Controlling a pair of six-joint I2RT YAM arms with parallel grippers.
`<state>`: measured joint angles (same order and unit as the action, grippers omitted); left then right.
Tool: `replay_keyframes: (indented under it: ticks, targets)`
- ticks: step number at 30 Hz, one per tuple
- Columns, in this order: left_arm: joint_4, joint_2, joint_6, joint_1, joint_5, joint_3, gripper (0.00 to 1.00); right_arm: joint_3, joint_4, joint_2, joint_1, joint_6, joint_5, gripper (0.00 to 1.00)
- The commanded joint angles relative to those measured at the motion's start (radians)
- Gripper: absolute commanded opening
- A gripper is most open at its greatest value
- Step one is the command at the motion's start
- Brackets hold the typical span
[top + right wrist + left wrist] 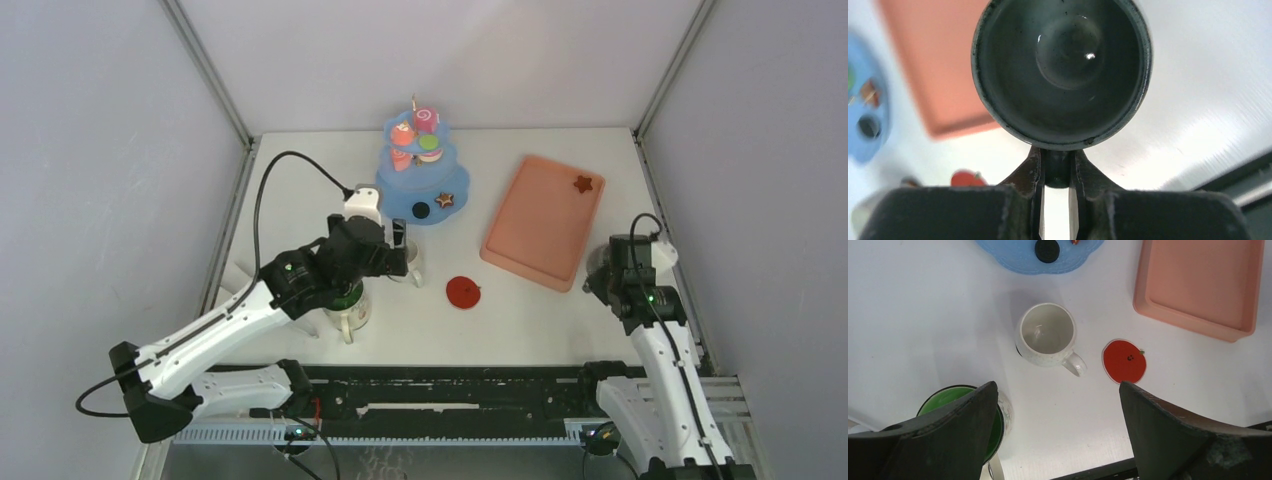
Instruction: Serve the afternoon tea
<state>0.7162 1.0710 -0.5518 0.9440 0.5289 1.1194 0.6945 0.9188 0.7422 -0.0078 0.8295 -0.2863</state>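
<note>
My left gripper [1057,386] is open and empty, hovering above the table between the cream mug [1045,335] and the green mug [955,407]. A flat red round [1124,360] lies right of the cream mug. In the top view the left gripper [400,247] covers part of the cream mug [410,274], with the green mug [350,306] below it. My right gripper [1058,167] is shut on the handle of the grey mug [1062,65], right of the tray [543,222]. A brown star [582,183] lies in the tray.
A blue tiered stand [400,185] at the back centre holds a pink swirl roll [426,119], a green round [430,143], a black round [421,210] and a brown star [444,200]. White walls enclose the table. A black rail runs along the near edge.
</note>
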Motion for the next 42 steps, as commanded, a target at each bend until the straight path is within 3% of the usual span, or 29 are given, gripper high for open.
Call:
replay_keyframes:
  ticks: [1,10,16,29,42]
  targets:
    - [-0.017,-0.049,-0.027,-0.044,0.04,-0.014,0.95,0.149,-0.267,-0.032,0.152,-0.271,0.121,0.0]
    - [-0.006,-0.133,-0.128,-0.164,0.016,-0.072,0.95,0.317,-0.312,0.269,0.689,-0.454,0.02,0.0]
    - [0.002,-0.162,-0.166,-0.192,-0.004,-0.097,0.95,0.338,-0.305,0.433,0.857,-0.477,-0.001,0.0]
    - [-0.007,-0.139,-0.188,-0.195,-0.053,-0.111,0.95,0.336,-0.331,0.6,0.957,-0.448,0.013,0.0]
    - [-0.007,-0.146,-0.189,-0.195,-0.044,-0.122,0.95,0.303,-0.353,0.689,0.962,-0.44,0.03,0.0]
